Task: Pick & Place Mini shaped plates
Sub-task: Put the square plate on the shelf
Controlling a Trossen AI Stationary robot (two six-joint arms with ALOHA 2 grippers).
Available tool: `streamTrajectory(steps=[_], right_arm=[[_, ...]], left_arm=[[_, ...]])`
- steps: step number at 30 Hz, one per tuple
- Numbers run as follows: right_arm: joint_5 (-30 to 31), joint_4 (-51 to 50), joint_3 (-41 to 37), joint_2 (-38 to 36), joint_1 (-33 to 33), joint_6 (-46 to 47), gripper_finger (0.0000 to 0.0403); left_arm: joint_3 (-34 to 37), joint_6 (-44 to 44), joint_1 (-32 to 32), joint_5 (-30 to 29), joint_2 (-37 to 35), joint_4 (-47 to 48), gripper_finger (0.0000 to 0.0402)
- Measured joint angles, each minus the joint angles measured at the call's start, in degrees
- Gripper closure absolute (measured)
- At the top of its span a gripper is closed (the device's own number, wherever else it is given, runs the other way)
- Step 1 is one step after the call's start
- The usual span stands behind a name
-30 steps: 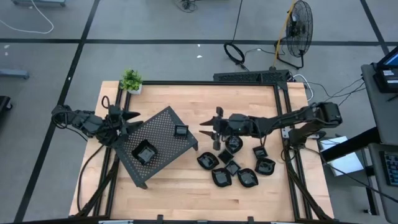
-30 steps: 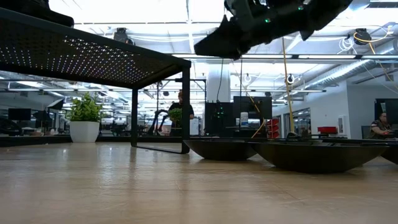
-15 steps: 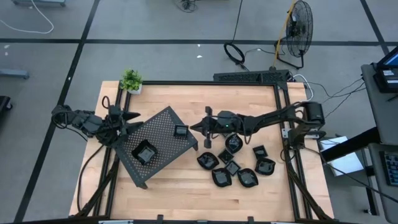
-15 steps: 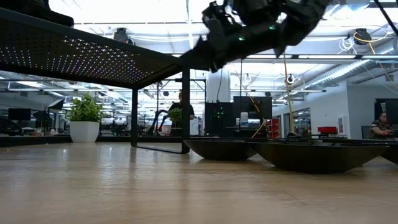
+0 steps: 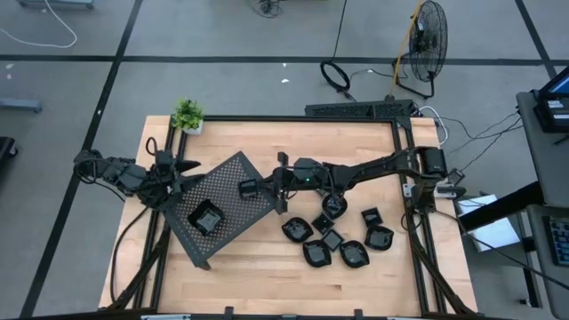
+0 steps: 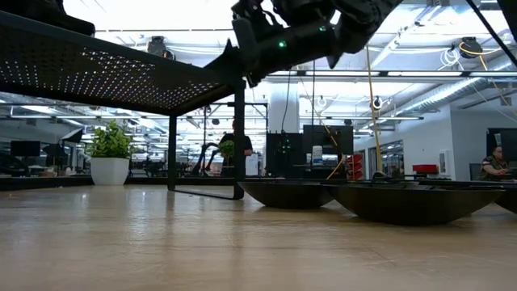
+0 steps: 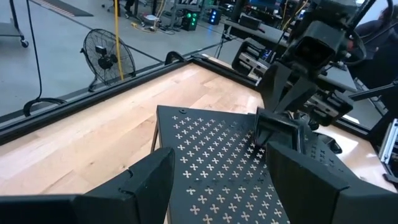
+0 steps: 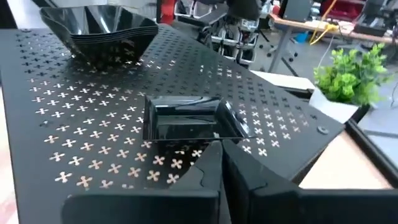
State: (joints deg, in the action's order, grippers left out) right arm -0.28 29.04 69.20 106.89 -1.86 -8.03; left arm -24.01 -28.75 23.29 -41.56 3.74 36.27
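Plates first: I see the right tool (image 5: 267, 185) nearly closed, pinching a small glossy black square plate (image 8: 189, 119) on the dark perforated metal tray (image 5: 227, 200); I'd release gently, then lift clear. Left tool (image 5: 182, 173) waits open at the tray's left edge.

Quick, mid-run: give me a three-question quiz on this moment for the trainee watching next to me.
1. True or false: the small square plate lies on the perforated tray.
2. Which gripper is at that plate? A) left gripper B) right gripper C) neither
3. Short answer: what else sits on the tray?

Key:
1. True.
2. B. It reaches over the tray from the loose plates on the table, while the left gripper waits open at the tray's left edge.
3. A stack of plates.
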Motion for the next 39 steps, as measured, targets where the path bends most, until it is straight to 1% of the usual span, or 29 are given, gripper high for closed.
streamTrajectory(steps=[5,10,12,14,16,17,22,26,29,30,34,39], right_arm=[[0.12,-0.89,1.12,0.78,-0.31,-2.34,0.0402],[0.58,-5.78,1.03,-1.41,1.39,0.3,0.0402],[2.1,-8.15,1.03,-2.45,2.55,1.55,0.0402],[3.23,-10.27,1.03,-2.57,3.5,2.39,0.0402],[3.02,-11.48,0.98,-2.58,4.24,2.81,0.0402],[2.71,-11.94,0.98,-2.98,4.7,2.77,0.0402],[-3.04,-9.31,1.02,-3.16,5.65,2.2,0.0402],[-2.79,-6.38,1.01,-3.16,4.34,1.65,0.0403],[-3.0,-6.68,1.01,-3.17,2.94,2.65,0.0403],[-3.84,-7.07,1.01,-3.14,2.53,3.55,0.0403],[-10.33,-6.41,1.03,-2.07,1.48,6.05,0.0403],[-10.92,-5.89,0.97,-1.82,1.57,5.79,0.0403]], left_arm=[[0.0,-0.02,-0.01,0.02,0.0,-0.02,0.0146],[0.0,0.0,0.0,0.13,0.0,0.01,0.0146],[0.0,-0.01,-0.02,0.11,0.01,-0.04,0.0146],[0.0,-0.02,0.0,0.11,-0.01,-0.01,0.0146],[0.0,-0.02,0.0,0.13,0.01,0.02,0.0146],[0.0,-0.01,-0.01,0.11,0.01,-0.01,0.0146],[0.0,-0.02,0.0,0.08,-0.02,-0.04,0.0146],[0.0,-0.02,-0.02,0.09,-0.02,-0.02,0.0146],[0.0,-0.02,-0.01,0.09,-0.02,-0.03,0.0146],[0.0,-0.01,-0.01,0.09,0.01,0.01,0.0146],[0.0,-0.01,-0.01,0.1,0.01,0.0,0.0146],[0.0,-0.02,-0.02,0.08,0.0,-0.02,0.0146]])
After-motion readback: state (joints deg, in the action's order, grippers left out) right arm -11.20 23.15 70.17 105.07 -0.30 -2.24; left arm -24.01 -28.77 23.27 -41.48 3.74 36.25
